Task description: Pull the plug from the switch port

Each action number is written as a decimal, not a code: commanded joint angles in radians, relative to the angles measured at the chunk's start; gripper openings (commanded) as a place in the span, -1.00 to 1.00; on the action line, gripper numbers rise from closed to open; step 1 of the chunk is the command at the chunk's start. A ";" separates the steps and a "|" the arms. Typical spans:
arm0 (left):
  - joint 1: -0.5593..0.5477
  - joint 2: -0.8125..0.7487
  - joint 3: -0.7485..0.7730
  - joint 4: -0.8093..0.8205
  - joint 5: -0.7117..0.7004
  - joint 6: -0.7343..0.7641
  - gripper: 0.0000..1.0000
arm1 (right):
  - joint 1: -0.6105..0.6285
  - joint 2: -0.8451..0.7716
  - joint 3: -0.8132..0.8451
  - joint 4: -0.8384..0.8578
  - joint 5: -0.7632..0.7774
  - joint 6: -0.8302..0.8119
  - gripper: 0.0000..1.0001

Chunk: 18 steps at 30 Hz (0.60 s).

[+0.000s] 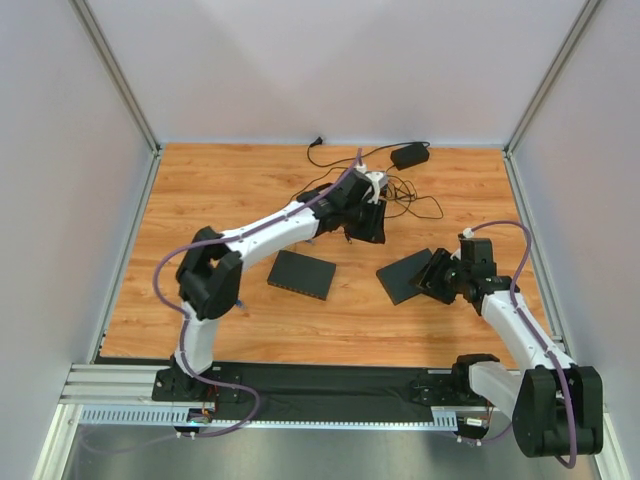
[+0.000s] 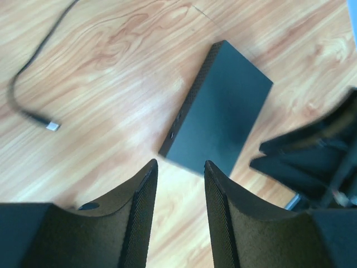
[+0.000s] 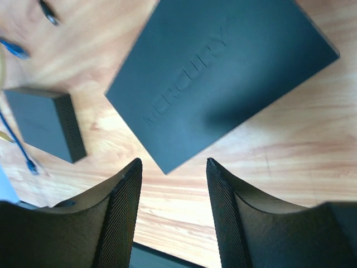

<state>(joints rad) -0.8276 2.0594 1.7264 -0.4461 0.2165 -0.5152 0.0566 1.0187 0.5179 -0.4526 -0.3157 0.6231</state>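
At eight o'clock from the left gripper, parted and empty like the right gripper, the flat black switch lies on a grey-walled wood table.

I see a light-brown wood-grain tabletop. On it lie a small flat black oblong box, a squarer flat black slab well apart from it, and a black power brick with tangled thin black cables near the far edge.
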 commanded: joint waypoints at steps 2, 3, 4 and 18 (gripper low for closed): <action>0.001 -0.229 -0.187 0.007 -0.092 0.066 -0.09 | 0.011 0.003 0.015 -0.051 -0.023 -0.082 0.02; 0.001 -0.263 -0.224 0.010 -0.104 0.067 -0.11 | 0.015 -0.002 0.005 -0.051 -0.025 -0.077 0.01; 0.001 -0.330 -0.263 0.010 -0.112 0.069 -0.17 | 0.034 -0.008 0.001 -0.052 -0.022 -0.071 0.00; -0.031 -0.733 -0.916 0.079 -0.207 -0.039 -0.84 | 0.278 0.017 0.036 -0.139 0.314 0.021 -0.62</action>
<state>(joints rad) -0.8494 1.3518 0.8314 -0.4133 0.0448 -0.5220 0.3264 1.0283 0.5133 -0.5575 -0.1192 0.6411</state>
